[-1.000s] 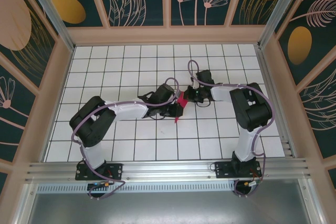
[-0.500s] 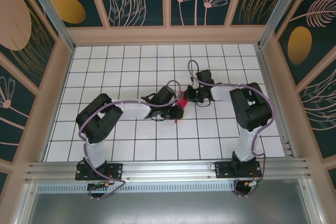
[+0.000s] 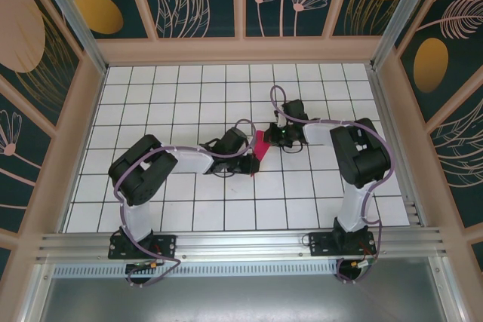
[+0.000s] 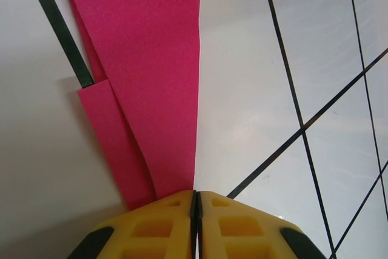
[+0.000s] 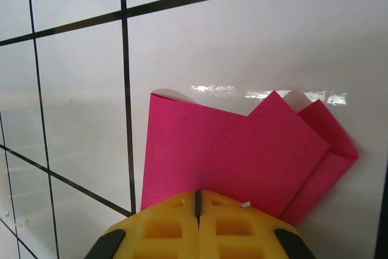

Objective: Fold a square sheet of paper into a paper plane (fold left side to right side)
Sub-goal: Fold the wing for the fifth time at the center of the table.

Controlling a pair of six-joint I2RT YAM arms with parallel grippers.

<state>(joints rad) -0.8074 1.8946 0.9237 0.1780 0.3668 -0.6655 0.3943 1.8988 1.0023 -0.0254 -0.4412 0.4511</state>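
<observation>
The square sheet of paper (image 3: 261, 145) is magenta-pink and folded into a smaller, layered shape at mid-table, between my two grippers. In the left wrist view the paper (image 4: 151, 59) narrows toward my left gripper (image 4: 195, 193), whose yellow fingers are shut with the paper's straight edge running into their seam. A lower flap lies on the tile to the left. My right gripper (image 5: 197, 193) is shut, its tips resting on the near edge of the paper (image 5: 230, 150), which spreads flat beyond them with two pointed corners. From above, the left gripper (image 3: 251, 161) and the right gripper (image 3: 272, 138) flank the paper.
White tiled table (image 3: 189, 96) with black grid lines, walled by a wooden frame (image 3: 241, 50) at the back and sides. A metal rail (image 3: 241, 243) holding the arm bases runs along the near edge. Purple cables loop over both arms.
The left arm has lowered its gripper slightly, and more of the pink paper shows between the grippers from above. The right arm has held still.
</observation>
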